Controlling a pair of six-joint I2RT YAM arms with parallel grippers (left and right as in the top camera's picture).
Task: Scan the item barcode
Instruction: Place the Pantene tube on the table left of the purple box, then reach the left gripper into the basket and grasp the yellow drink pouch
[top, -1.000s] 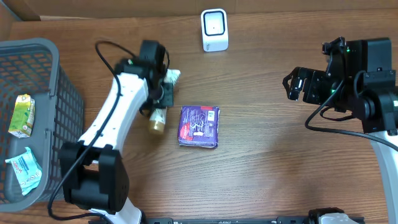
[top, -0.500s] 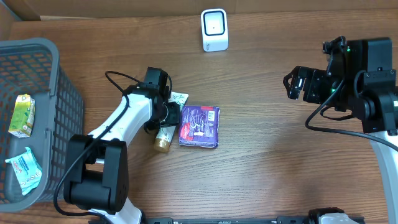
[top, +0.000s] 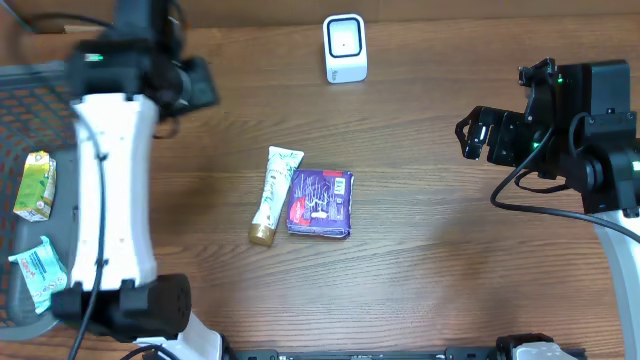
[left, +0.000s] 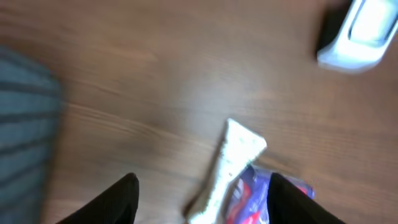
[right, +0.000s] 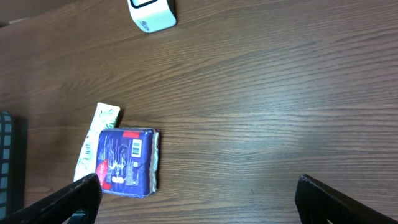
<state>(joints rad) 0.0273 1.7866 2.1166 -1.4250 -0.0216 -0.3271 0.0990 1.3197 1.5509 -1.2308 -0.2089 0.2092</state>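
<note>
**Overhead view: packet (top: 320, 203) lies loose on the table (top: 430, 280), both pincers released**

The purple packet rests flat near the middle of the table, below the white scanner (top: 345, 47) and well apart from it. A pale tube (top: 272, 195) lies along the packet's left edge, touching or nearly so. Its gold cap points toward the near side.

The left gripper (top: 192, 85) hangs high over the far-left corner. It shows there only as a dark, smeared shape, and its jaws cannot be read from above. The left wrist camera settles it: two dark fingers (left: 121, 199) stand spread at the bottom corners, gripping nothing. That picture is badly blurred. The tube and a corner of the packet show between the fingers, the scanner is cut off at the upper right, and the printing cannot be made out.

The left arm's white body covers much of the grey basket (top: 25, 120). A green-and-yellow carton (top: 33, 185) and a blue-and-white sachet (top: 40, 272) show inside it.

The right gripper (top: 478, 137) sits at the far right, clear of everything, jaws fully apart. Its wrist camera shows only the finger ends at the lower corners. It also gives the sharpest look at the packet, where a barcode (right: 135, 148) faces up. The top edge of that picture clips the scanner.
</note>
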